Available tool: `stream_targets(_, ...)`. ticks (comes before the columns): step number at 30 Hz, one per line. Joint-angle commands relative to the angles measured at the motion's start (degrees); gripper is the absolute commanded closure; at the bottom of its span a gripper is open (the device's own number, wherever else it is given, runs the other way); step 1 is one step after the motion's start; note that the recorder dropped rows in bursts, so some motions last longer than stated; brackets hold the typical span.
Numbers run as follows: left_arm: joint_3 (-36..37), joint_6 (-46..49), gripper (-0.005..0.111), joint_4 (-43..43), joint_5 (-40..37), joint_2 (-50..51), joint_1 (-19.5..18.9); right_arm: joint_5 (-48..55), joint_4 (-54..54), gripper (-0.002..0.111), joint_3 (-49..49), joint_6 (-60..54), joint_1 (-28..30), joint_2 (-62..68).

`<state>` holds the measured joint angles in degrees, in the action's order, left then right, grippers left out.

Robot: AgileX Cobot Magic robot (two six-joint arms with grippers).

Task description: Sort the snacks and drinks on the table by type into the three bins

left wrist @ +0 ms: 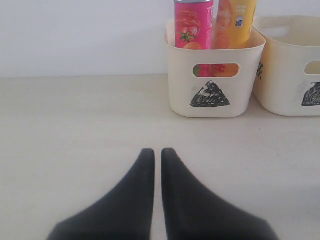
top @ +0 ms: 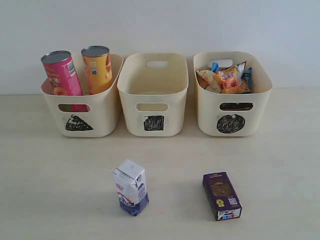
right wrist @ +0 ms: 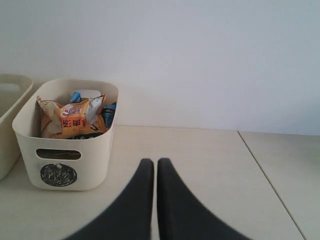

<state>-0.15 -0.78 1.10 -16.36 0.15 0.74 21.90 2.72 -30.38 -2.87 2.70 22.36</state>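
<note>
Pale table (top: 280, 165), perhaps seamed, carries three bins (top: 172, 117) before white wall (top: 160, 25).

Pale matte table (top: 45, 190) bears three cream plastic tubs (top: 134, 115) in a row; before them, well apart, a white-and-blue gabled carton (top: 131, 187); a dark purple rectangular carton (top: 222, 196).

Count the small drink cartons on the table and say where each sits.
2. The white-and-blue gable-top carton stands before the square-marked cream plastic tub; the dark purple rectangular carton sits before the circle-marked tub. Crinkly snack bags in that tub could hide more.
</note>
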Motion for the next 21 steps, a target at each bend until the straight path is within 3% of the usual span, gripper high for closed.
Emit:
stream_targets(1, 0.15, 0.19, 0.103, -0.18, 0.46, -0.15, -0.19, -2.25, 0.47, 0.108, 5.17, -0.41, 0.04, -6.60)
stream_targets(21, 0.15, 0.19, 0.103, -0.18, 0.47, -0.15, -0.19, -3.43, -4.05, 0.108, 24.18, 0.11, 0.04, -21.30)
